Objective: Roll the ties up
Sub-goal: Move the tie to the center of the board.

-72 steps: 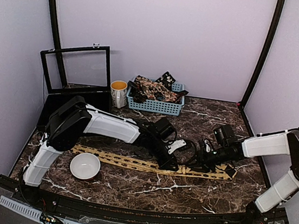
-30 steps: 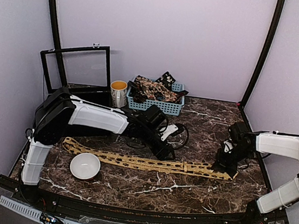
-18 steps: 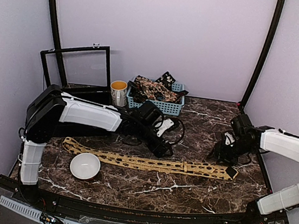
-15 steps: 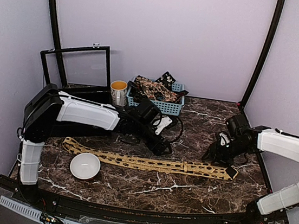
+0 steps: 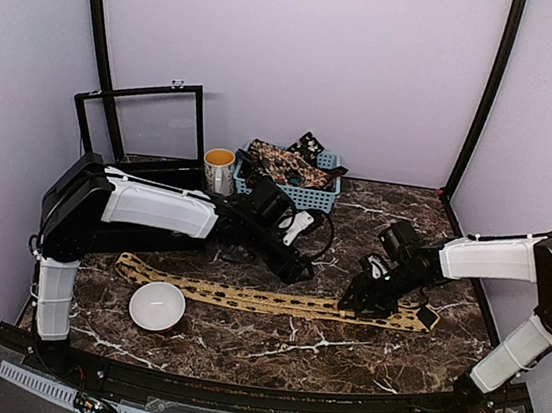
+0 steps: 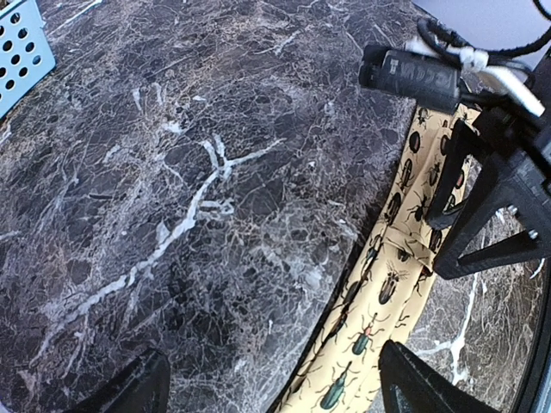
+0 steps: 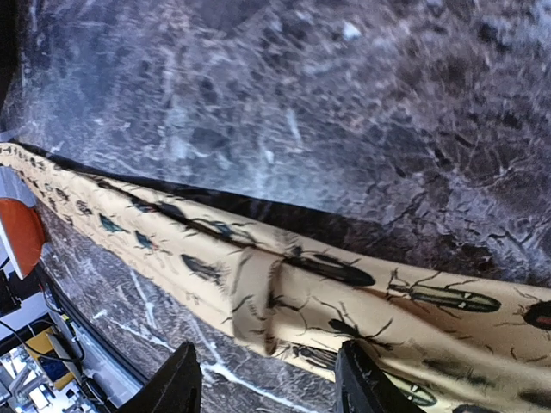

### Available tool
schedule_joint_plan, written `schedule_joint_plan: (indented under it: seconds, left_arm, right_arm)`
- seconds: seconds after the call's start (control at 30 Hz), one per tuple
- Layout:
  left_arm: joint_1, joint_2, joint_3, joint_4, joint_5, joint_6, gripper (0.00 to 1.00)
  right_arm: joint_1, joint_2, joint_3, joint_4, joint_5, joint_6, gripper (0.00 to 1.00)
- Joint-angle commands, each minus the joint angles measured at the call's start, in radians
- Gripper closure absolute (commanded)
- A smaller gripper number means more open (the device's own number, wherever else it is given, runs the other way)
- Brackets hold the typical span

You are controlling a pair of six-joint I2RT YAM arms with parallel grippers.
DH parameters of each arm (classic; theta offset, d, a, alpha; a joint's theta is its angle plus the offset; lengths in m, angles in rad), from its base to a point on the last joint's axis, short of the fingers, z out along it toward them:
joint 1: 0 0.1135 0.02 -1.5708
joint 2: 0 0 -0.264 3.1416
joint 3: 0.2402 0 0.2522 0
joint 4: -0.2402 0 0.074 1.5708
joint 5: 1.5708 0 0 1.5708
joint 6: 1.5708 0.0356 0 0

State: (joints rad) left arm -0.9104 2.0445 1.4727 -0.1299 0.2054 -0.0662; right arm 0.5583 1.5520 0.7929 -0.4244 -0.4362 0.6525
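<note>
- Mustard-tan beetle-print fabric tie (image 5: 245,298) lies flat, unrolled, on the dark marble table (image 5: 384,230).
- My right pincer (image 7: 269,379): partly open, empty, just above it. Left pincer (image 6: 271,391): wide, empty.
- Rolling not begun; next, I judge: pinch 1 end and coil.

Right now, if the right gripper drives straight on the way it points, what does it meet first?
The mustard tie. The right gripper points down at it, jaws open, near a fold in the strip, and the marble table lies directly beneath. The gap between gripper and tie is unclear from these views.
</note>
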Motion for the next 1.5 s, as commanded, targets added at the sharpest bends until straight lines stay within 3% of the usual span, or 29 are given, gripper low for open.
schedule_joint_plan:
  seconds: [0.0,0.33,0.5,0.73,0.97,1.23,1.47]
  left_arm:
    - [0.001,-0.078,-0.018,-0.028,-0.016,-0.007,0.13]
    - [0.002,-0.070,-0.022,-0.019,-0.040,-0.009,0.13]
    - [0.006,-0.066,-0.020,-0.022,-0.043,-0.007,0.12]
    - [0.009,-0.067,-0.015,-0.033,-0.046,0.002,0.12]
    - [0.010,-0.066,-0.014,-0.028,-0.050,0.004,0.09]
    - [0.011,-0.055,-0.011,-0.026,-0.040,-0.007,0.08]
    - [0.011,-0.060,-0.017,-0.039,-0.064,-0.009,0.07]
  right_arm:
    - [-0.010,0.027,-0.031,0.020,0.015,0.000,0.46]
    - [-0.241,-0.045,-0.117,-0.145,0.062,-0.151,0.47]
    - [-0.327,-0.019,-0.063,-0.158,0.041,-0.208,0.46]
    - [-0.324,-0.058,0.056,-0.223,0.054,-0.243,0.48]
    - [-0.201,-0.138,0.013,-0.151,-0.034,-0.107,0.55]
    - [-0.088,-0.016,0.047,-0.014,-0.070,-0.018,0.57]
    - [-0.105,0.069,0.020,-0.022,-0.018,-0.054,0.58]
